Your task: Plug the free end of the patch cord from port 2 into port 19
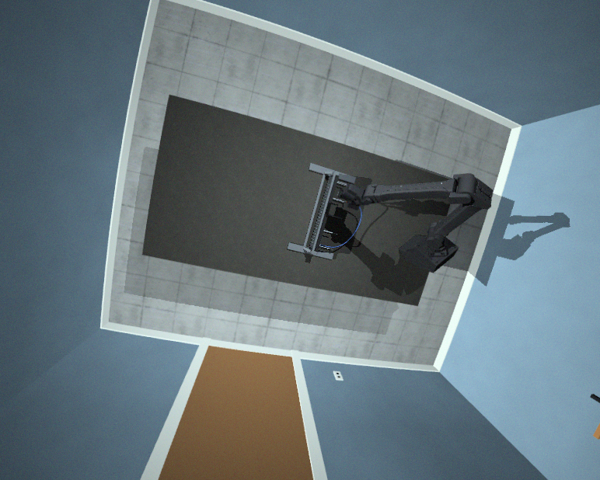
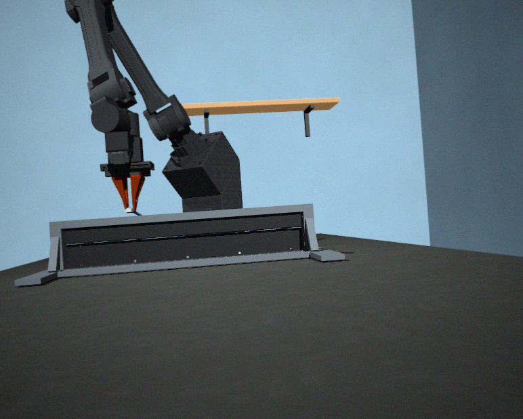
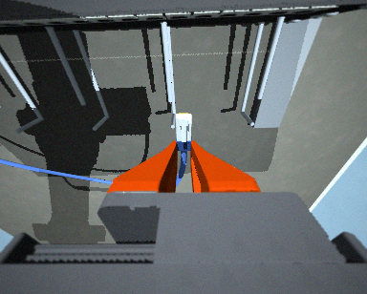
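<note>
Plug (image 2: 128, 210) (image 3: 183, 126) at tips of jaws (image 2: 129, 211), clamped btwn them; blue cord trailing behind.

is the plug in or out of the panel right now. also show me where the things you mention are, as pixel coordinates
Out. In the wrist view, the plug (image 3: 183, 128) is in the gripper (image 2: 129, 210) (image 3: 183, 146), its white front end short of the rack (image 1: 314, 211) (image 2: 183, 217) (image 3: 191, 10).

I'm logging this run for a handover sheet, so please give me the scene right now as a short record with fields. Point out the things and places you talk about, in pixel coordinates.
end effector (image 2: 129, 210) (image 3: 183, 146): shut on the plug
plug (image 2: 128, 209) (image 3: 183, 127): white, short of the panel
cord (image 1: 359, 223) (image 3: 53, 172): blue, curving away from the end effector
rack (image 1: 308, 210) (image 2: 183, 215): upright on the table (image 1: 225, 189) (image 2: 261, 340)
port 19: number plates unreadable
latching: not done
</note>
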You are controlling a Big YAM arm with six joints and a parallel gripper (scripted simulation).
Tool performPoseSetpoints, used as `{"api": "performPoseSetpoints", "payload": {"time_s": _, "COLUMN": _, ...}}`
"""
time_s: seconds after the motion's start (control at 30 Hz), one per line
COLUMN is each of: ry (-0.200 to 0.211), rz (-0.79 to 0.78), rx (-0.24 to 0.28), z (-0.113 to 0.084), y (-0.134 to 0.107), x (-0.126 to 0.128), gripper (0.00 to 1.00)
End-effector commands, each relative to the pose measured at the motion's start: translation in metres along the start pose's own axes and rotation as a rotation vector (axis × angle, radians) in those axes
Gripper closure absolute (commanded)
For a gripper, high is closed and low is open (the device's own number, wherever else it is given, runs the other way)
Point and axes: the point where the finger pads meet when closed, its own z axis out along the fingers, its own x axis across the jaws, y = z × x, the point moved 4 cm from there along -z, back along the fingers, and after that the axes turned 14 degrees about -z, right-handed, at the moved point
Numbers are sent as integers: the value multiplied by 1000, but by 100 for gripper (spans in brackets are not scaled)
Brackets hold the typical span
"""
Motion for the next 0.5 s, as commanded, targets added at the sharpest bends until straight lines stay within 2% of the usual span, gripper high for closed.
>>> {"api": "performPoseSetpoints", "payload": {"time_s": 0.0, "ry": -6, "rz": -27, "rx": -25, "z": -8, "y": 16, "x": -4, "gripper": 100}}
{"api": "performPoseSetpoints", "payload": {"time_s": 0.47, "ry": -4, "rz": -31, "rx": -15, "z": -4, "y": 14, "x": -4, "gripper": 100}}
